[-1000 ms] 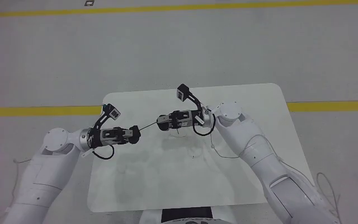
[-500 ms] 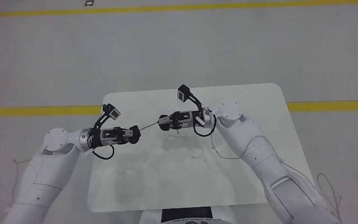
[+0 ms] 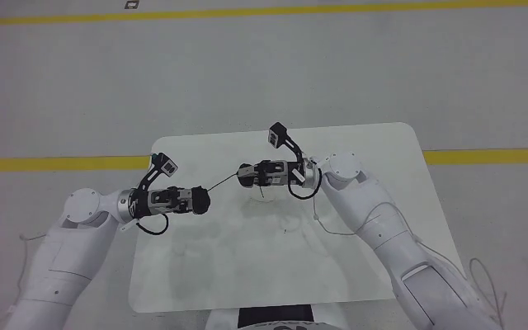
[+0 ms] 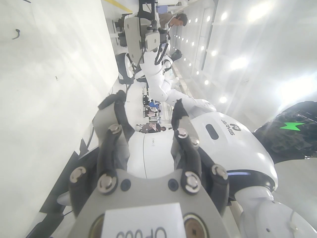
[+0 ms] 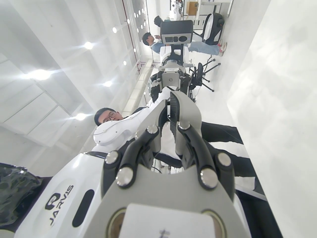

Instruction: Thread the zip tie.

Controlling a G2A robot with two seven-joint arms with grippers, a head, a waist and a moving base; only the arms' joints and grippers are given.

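The zip tie point(image 3: 223, 182) is showing as a thin dark line over the table point(image 3: 371, 148), above the half of the table that is lying away from the robot, and it is running across between the two arms. The right end effector point(image 3: 242, 174) is hanging over the middle of the table's far half and is gripping one end of the zip tie. In the right wrist view its fingers point(image 5: 174, 105) are standing almost together with only a narrow slit between them, though the tie itself is too thin to be picked out there. The left end effector point(image 3: 200, 199) is hanging nearer to the table's left edge, pointing toward the other arm. Its fingers point(image 4: 118, 100) are standing wide apart and are gripping nothing. The free end of the zip tie is reaching up to this end effector, but I cannot tell if it is touching a finger or passing between them. A small dark piece point(image 3: 286, 231) is lying on the table near its centre, on the robot's side of the right end effector and apart from the tie.
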